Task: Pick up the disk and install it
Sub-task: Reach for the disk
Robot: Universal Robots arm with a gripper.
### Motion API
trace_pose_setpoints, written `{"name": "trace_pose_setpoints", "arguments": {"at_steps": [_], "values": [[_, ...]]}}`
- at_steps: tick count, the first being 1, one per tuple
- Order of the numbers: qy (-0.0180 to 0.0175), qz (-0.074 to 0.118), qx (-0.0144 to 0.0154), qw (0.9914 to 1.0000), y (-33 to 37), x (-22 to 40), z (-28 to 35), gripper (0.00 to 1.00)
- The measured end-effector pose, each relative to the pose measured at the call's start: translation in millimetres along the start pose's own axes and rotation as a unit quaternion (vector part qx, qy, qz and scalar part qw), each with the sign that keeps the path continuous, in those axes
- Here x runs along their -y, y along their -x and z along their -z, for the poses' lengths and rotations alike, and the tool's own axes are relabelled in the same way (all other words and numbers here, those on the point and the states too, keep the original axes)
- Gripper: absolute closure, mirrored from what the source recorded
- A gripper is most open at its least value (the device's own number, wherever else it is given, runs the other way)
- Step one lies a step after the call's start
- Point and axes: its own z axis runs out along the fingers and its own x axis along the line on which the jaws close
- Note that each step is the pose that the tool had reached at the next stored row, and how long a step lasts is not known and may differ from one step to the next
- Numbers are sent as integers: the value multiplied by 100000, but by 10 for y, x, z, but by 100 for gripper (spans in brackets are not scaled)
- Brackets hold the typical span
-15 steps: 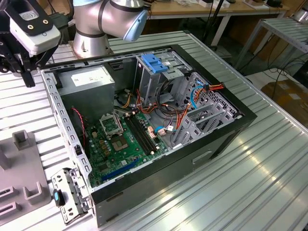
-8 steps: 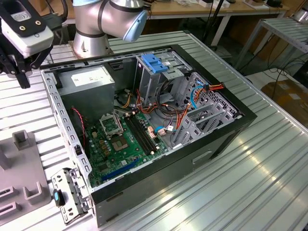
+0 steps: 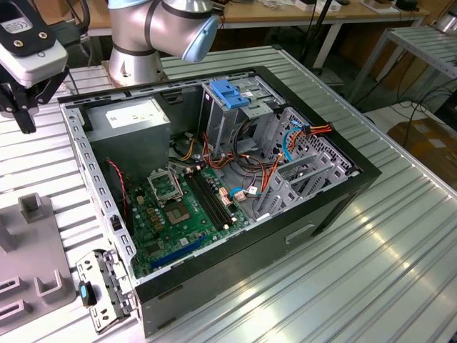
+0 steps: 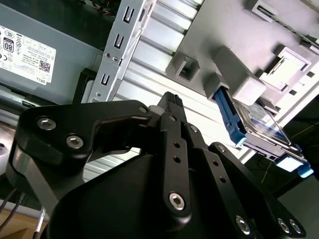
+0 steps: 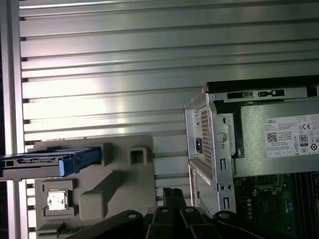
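Gripper (image 4: pixel 172 98) fingers look pressed together and are pinching nothing. In both wrist views I see the black tips side by side with barely a seam.

The disk (image 4: pixel 261 127), a dark metal rectangular drive in a thin blue plastic frame, is not picked yet. It stands on edge in a slot of the pale grey moulded fixture block (image 5: pixel 124 184), which sits on the ribbed aluminium table (image 5: pixel 124 59) outside the open black PC case (image 3: pixel 214 279). In the first wrist view the disk (image 5: pixel 35 162) shows edge-on, with the blue frame end towards the case.

The gripper (image 5: pixel 172 191) hangs over the table between fixture and case, clear of the disk and touching neither.

In the exterior view the gripper (image 3: pixel 27 127) is at the exterior view's left, just outside the case corner by the grey power supply box with a white label (image 3: pixel 128 118). The grey metal drive cage with blue handle (image 3: pixel 232 100) sits inside the case.
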Motion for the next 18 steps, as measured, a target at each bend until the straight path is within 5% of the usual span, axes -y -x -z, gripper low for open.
{"name": "trace_pose_setpoints", "arguments": {"at_steps": [18], "values": [[-3,-10,-195,100000,-247,19,-9,89]]}}
